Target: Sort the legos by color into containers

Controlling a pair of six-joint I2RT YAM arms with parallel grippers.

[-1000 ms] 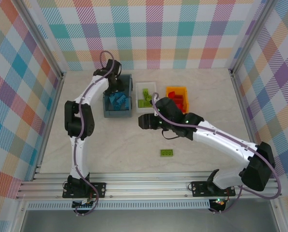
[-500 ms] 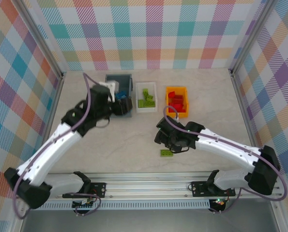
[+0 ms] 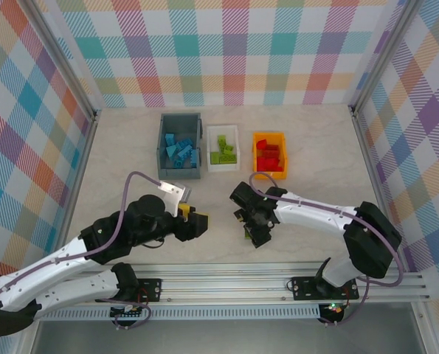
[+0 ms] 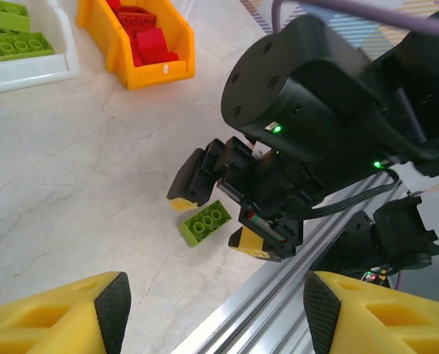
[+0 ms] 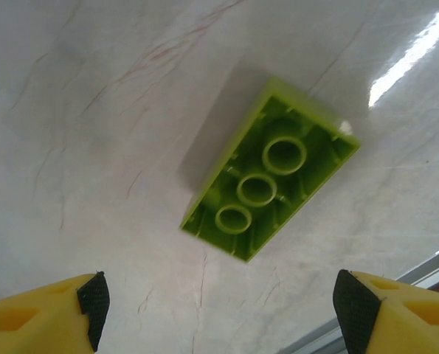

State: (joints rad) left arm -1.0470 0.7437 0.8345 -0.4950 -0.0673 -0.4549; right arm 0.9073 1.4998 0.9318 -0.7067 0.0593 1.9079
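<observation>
Hovering low over the near part of the surface (image 3: 315, 147), at about 6 o'clock in the overhead view, the right claw (image 5: 219, 295) stands released. Its yellow fingertips (image 5: 64, 313) are wide apart on either side of a lone lime green lego (image 5: 271, 181), and neither tip touches it. The brick lies upside down, hollow underside and three tubes facing up. It looks light, rigid and smooth, likely to skid or twist on the glossy stone unless pinched squarely across its two long side walls. At 9 o'clock from it, the left claw (image 4: 215, 306) is also released and empty. Far off at 12 o'clock sit the containers: a grey-blue bin (image 3: 161, 147) holding blue bricks (image 3: 181, 151), a white bin (image 3: 223, 168) holding green bricks (image 3: 223, 151), and an orange-yellow bin (image 3: 269, 175) holding red bricks (image 3: 269, 156).
</observation>
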